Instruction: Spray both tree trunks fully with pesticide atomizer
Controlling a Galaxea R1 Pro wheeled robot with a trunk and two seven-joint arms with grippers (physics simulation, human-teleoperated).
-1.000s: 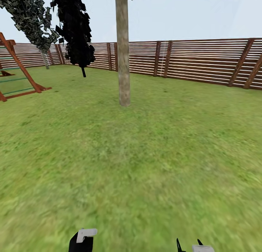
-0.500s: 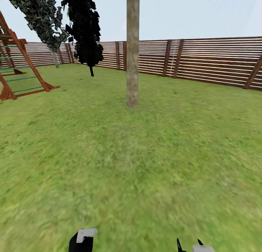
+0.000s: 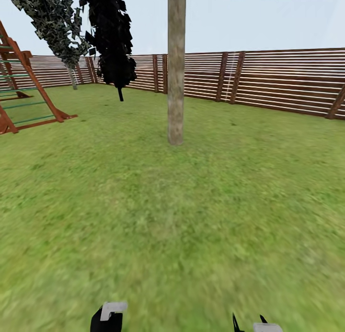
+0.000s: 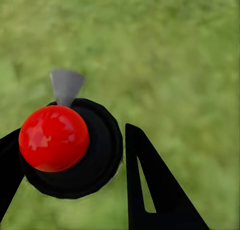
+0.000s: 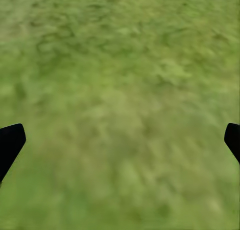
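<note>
Tree trunk (image 3: 176,68) stands dead ahead in the head view, a straight upright column rising from the lawn (image 3: 191,217) out past the top of the frame, long axis vertical. Well apart from the robot, open grass between. Brown slat fence (image 3: 268,80) runs behind it. A second tree (image 3: 52,20), with grey-green blocky foliage, sits farther back toward the robot's left, near the fence corner; a dark-leaved one (image 3: 112,39) hangs between the two. Wooden climbing frame (image 3: 24,92) at far left.

Pesticide atomizer (image 4: 70,147): in the left wrist view, a black round body with a red ball on top and a grey spout pointing away over the grass. It sits between the dark fingers (image 4: 155,190) of the left gripper (image 4: 67,180), which are clamped on it. In the head view the left gripper (image 3: 108,317) is low at the frame edge, white part showing.

Right gripper (image 5: 120,140): fingers spread wide, nothing between them, only grass beyond.

Judgement: the trunk lies forward of both arms, slightly nearer the left arm's side, and that arm carries the sprayer. Range looks too long to spray; closing in comes first, then bringing the spout to face the bark.
</note>
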